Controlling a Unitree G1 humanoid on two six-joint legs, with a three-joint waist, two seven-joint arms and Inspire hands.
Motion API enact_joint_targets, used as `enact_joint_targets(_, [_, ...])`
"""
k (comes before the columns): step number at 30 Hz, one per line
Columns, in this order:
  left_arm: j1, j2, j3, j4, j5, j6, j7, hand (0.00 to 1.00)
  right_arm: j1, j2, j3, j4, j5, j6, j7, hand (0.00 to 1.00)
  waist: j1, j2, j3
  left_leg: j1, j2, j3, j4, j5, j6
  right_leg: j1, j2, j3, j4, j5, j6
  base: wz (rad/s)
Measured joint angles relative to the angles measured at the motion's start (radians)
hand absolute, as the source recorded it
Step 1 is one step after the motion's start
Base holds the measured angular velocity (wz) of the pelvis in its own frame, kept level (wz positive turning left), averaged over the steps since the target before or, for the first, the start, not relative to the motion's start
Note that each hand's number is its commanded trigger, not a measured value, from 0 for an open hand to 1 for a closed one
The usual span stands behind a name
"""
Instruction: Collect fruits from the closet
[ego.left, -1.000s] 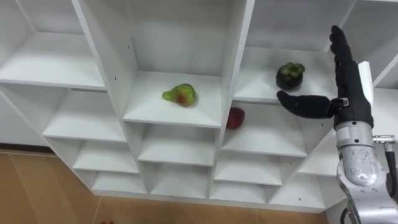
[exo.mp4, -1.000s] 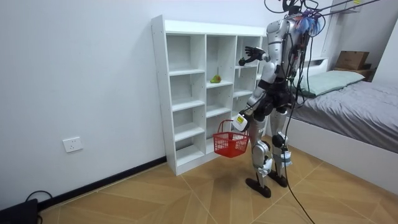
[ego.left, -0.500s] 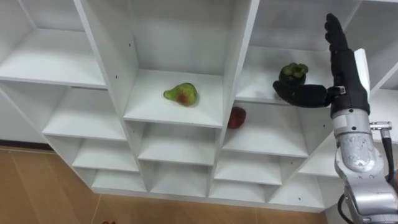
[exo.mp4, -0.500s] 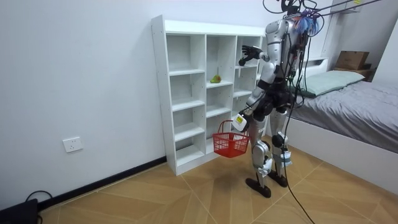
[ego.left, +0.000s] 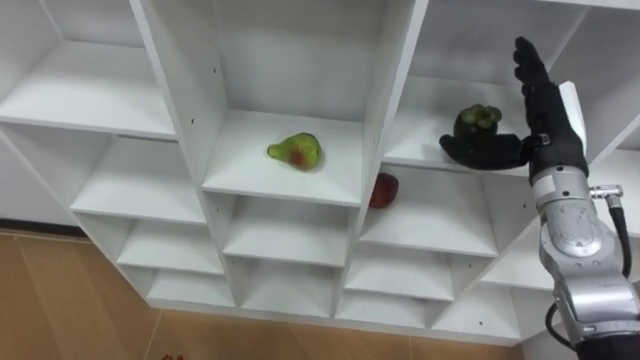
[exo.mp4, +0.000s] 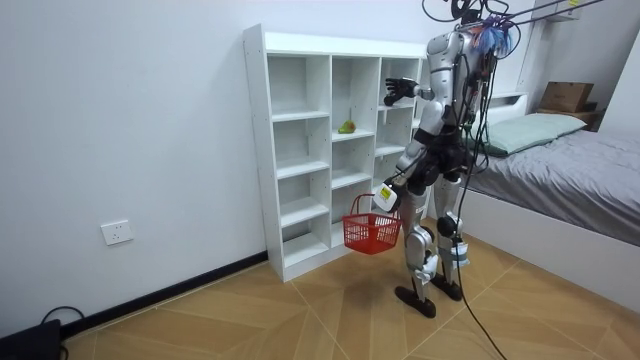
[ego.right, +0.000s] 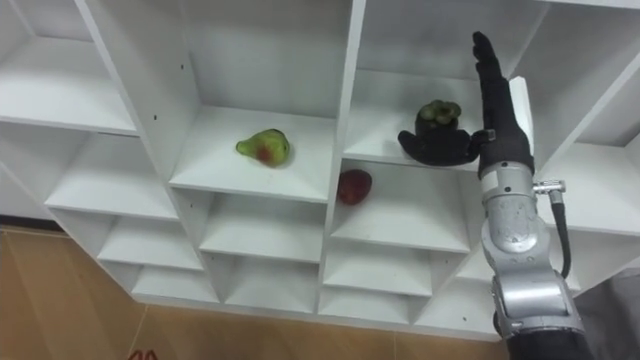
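Left eye view: right hand (ego.left: 555, 138) has reached the mangosteen (ego.left: 478, 117); thumb before it, fingers (ego.left: 535, 80) straight.

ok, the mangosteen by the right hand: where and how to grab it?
Probably grip the mangosteen round its dark body, below the green cap, coming from the open front. It sits upright near the shelf edge. The right hand is open, thumb low across its front. The left hand carries the basket.
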Motion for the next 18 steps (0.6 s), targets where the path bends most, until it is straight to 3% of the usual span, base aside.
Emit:
enact_joint_targets(4, [-0.002,0.000,-0.002,-0.005,-0.002,0.007,-0.001,1.00,-0.001,-0.012,0.001,0.006,-0.001,0.013,0.000,0.00,0.008,0.000,0.0003,-0.001,0.000,-0.008,0.001,0.001,0.002,0.003,-0.003,-0.011,0.000,0.000,0.000,0.06])
enact_joint_targets(8, [-0.002,0.000,-0.003,-0.005,-0.003,0.007,-0.001,1.00,-0.032,-0.012,0.004,0.100,0.013,0.013,0.019,0.00,0.010,0.000,0.0068,-0.001,0.000,-0.012,0.002,0.001,0.003,0.010,-0.003,-0.013,0.000,0.000,0.000,0.02])
enact_joint_targets(18, [-0.001,0.001,-0.004,0.000,-0.005,0.007,-0.001,1.00,-0.040,-0.014,0.011,0.139,0.073,0.014,0.067,0.00,0.011,0.000,0.0075,0.006,0.000,-0.012,0.001,0.002,0.002,0.016,-0.002,-0.012,0.000,0.000,0.000,0.00])
